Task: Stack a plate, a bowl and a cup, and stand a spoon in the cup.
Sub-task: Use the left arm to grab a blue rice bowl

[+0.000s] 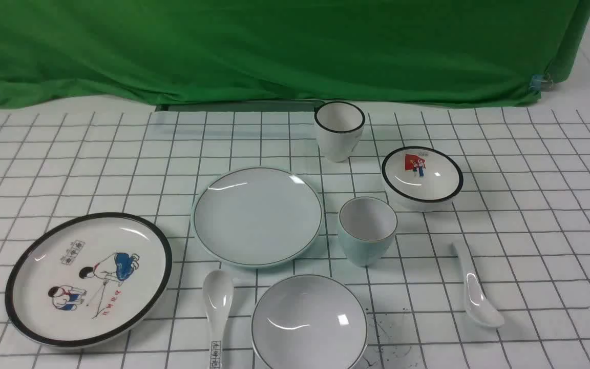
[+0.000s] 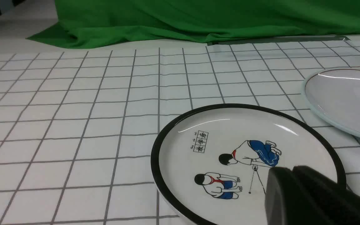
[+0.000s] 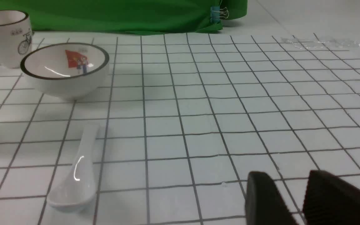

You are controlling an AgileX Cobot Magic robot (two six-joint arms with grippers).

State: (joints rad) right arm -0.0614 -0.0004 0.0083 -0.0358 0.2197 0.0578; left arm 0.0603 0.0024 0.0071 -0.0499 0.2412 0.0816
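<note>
Stacking unstarted — left gripper closed, right gripper parted, empty; next, bowl from tabletop's near edge onto plate.

Left gripper with fingers together, right gripper with fingers parted, both empty.

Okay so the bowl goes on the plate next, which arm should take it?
Probably the left: the bowl and plate both sit left of or near centre, though its gripper is shut.
</note>
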